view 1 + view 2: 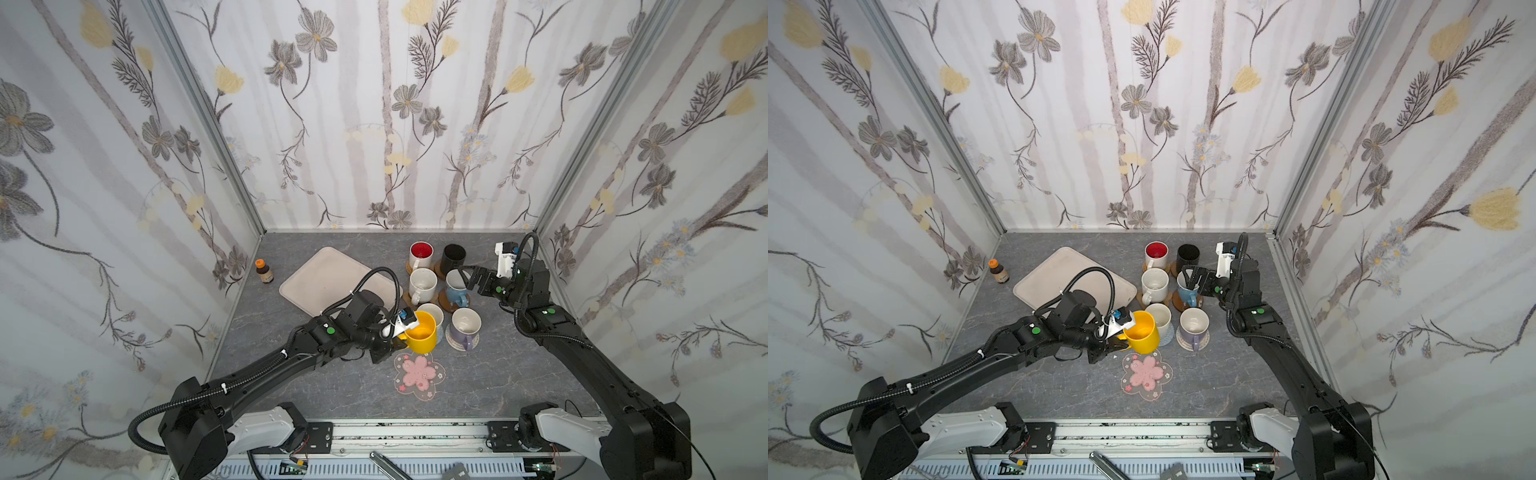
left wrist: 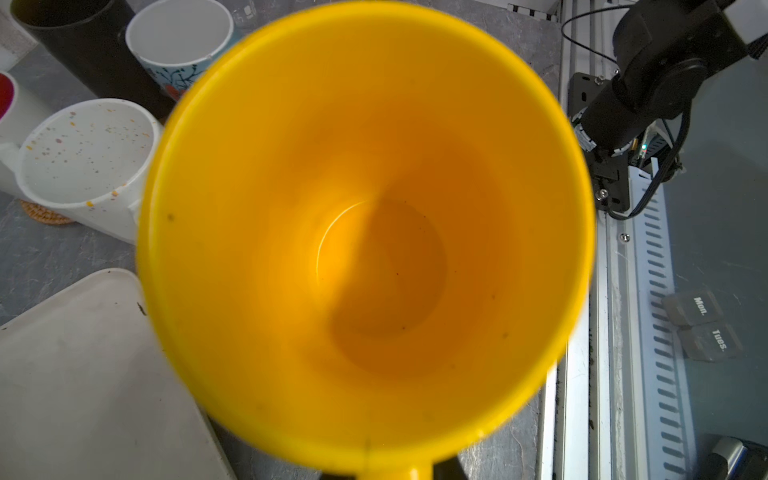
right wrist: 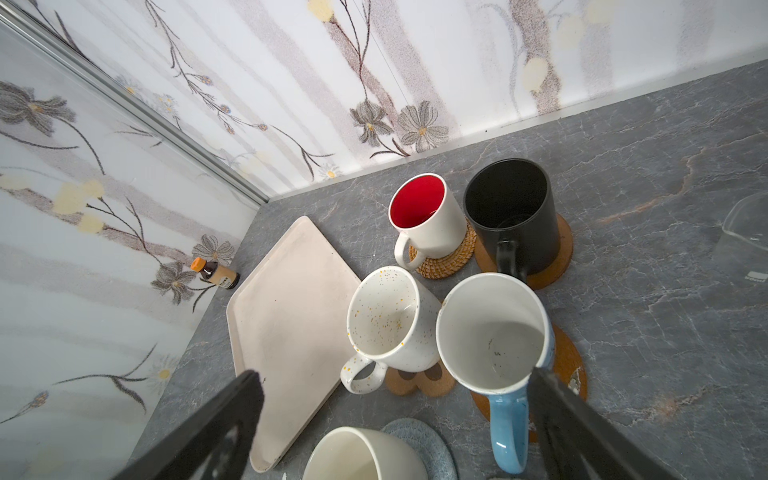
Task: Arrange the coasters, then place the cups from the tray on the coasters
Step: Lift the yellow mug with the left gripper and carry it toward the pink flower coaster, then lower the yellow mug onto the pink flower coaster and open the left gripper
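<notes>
- Left wrist view is filled by the yellow cup [image 2: 365, 232]; my left gripper [image 1: 394, 341] is clamped narrow on its handle, mouth upward
- In both top views the cup hangs just behind the pink blossom coaster [image 1: 419, 375], the only bare coaster; the tray [image 1: 316, 270] carries no cups
- This looks like the last placement: I need to bring the cup toward my base, centre it over the blossom, lower it level, then let go
- My right gripper [image 1: 473, 279] stands wide, holding nothing, beside the blue cup [image 1: 457, 297]
</notes>
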### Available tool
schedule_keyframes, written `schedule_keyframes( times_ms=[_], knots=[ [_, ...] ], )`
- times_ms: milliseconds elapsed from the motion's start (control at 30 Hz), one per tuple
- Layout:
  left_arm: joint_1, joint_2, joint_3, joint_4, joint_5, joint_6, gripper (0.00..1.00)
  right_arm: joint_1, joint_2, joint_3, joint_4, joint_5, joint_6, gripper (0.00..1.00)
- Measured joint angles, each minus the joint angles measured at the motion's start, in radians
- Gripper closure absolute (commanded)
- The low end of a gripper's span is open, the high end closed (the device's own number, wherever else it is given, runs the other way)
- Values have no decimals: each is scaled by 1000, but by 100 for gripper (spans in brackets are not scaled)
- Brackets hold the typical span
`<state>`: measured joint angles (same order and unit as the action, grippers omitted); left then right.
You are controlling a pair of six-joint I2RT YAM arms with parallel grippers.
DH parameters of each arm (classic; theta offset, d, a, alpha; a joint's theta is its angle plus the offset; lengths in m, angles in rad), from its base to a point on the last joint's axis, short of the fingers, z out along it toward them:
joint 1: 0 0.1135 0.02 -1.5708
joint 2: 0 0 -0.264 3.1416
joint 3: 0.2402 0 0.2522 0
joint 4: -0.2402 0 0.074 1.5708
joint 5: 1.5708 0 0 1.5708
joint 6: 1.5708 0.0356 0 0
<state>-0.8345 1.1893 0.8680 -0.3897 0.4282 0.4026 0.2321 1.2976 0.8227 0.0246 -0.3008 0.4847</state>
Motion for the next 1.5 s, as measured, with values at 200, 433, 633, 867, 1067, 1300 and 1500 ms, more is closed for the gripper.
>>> schedule_keyframes(
  times_ms=[200,433,633,867,1067,1300,1500],
  knots=[
    [-45,14,-32,5,-39,40,100,-5,-2,0,2,0,0,0],
    [-90,40,-92,20,-66,82,100,-11,-2,-8,18,0,0,0],
    [-98,56,-126,57,-69,111,100,-16,-2,-22,27,-3,0,0],
    [-103,105,-150,101,-68,121,100,-21,-3,-26,31,-6,0,0],
    [-106,132,-163,120,-69,144,100,-24,-3,-34,35,-7,1,0],
    [-123,162,-178,149,-85,159,100,-28,-3,-45,46,-7,4,0],
    [-125,187,-180,160,-102,160,100,-29,-11,-46,62,-7,4,0]
  ],
)
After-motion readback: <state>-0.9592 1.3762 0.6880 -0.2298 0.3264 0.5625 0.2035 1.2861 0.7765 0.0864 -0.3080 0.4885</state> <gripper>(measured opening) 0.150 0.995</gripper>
